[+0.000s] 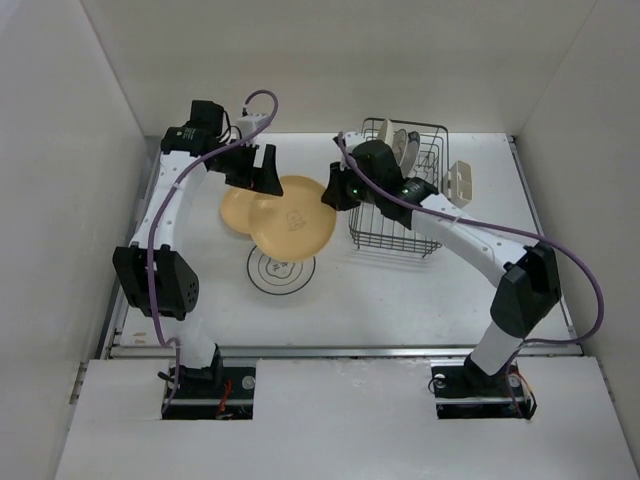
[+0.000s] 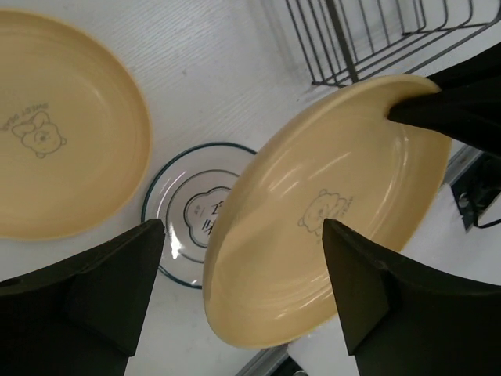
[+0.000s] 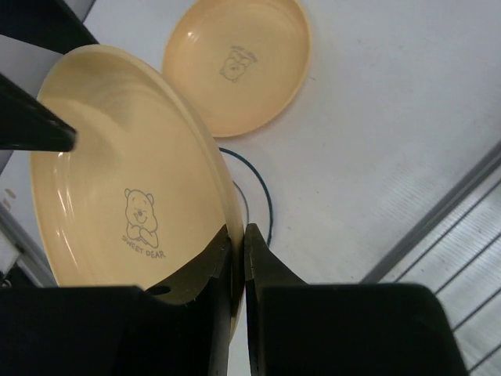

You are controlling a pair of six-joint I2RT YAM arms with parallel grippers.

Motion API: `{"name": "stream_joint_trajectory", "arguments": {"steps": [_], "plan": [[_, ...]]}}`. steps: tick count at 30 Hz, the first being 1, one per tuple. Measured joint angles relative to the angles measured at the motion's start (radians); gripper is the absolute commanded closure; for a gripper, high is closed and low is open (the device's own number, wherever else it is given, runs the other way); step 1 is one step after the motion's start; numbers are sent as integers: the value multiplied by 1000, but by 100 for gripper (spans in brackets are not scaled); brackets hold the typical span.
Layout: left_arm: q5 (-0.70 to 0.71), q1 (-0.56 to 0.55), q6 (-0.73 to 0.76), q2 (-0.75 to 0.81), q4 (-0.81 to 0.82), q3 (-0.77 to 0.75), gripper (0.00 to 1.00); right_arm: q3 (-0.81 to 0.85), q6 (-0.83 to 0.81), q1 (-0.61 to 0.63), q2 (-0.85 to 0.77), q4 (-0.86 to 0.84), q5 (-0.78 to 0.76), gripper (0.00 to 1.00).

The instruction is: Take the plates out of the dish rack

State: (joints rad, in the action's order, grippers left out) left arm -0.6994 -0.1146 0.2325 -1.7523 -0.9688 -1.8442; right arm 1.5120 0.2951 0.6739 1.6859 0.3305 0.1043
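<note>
My right gripper is shut on the rim of the cream plate and holds it tilted above the table, left of the dish rack. My left gripper is open, its fingers on either side of that plate at its far rim. I cannot tell if they touch it. The yellow-orange plate lies flat on the table. The white plate with the thin dark ring lies under the held plate. Several plates stand upright in the rack.
The rack's cream cutlery holder hangs on its right side. The rack's wire corner shows at the top of the left wrist view. White walls close in the table on the left, back and right.
</note>
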Motion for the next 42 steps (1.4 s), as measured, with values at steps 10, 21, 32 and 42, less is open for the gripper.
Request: {"name": "stream_joint_trajectory", "arguments": {"steps": [10, 21, 32, 42], "plan": [[80, 42, 64, -6, -77, 24, 100, 39, -5, 8, 59, -77, 74, 100], [220, 196, -60, -139, -43, -32, 100, 374, 24, 5, 285, 33, -58, 12], [269, 265, -175, -445, 77, -137, 92, 376, 129, -172, 112, 110, -384, 10], [314, 243, -132, -550, 26, -250, 29, 356, 275, -293, 126, 283, -597, 18]]}}
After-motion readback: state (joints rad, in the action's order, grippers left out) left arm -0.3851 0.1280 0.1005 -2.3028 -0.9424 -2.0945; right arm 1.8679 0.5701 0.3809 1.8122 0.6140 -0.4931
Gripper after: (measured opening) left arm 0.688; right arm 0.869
